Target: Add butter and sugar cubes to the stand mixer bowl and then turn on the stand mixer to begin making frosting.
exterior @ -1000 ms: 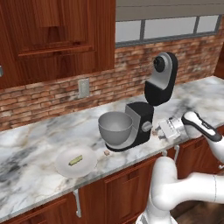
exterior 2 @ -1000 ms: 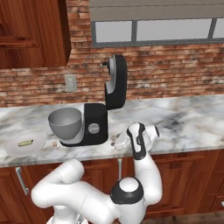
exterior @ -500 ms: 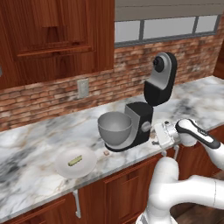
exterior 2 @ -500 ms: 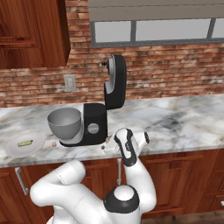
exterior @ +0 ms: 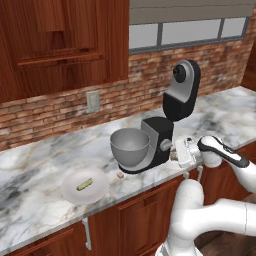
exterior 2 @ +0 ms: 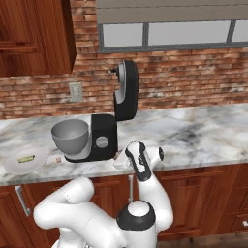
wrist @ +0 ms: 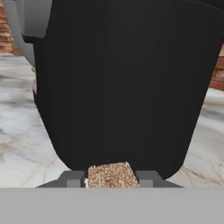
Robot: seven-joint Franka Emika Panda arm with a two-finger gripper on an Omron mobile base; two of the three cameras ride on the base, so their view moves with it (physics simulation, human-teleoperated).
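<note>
the claw is now sitting lower and closer to the stand mixer than a second ago, down at the worktop beside the black base. its fingers, apart earlier, are now closing onto a sugar cube. the hand view is showing that tan cube pinched between the two tips; the base views are showing part of it between the claw and the mixer. the left base view is showing the butter lying on the white plate, another cube near the stand mixer bowl.
</note>
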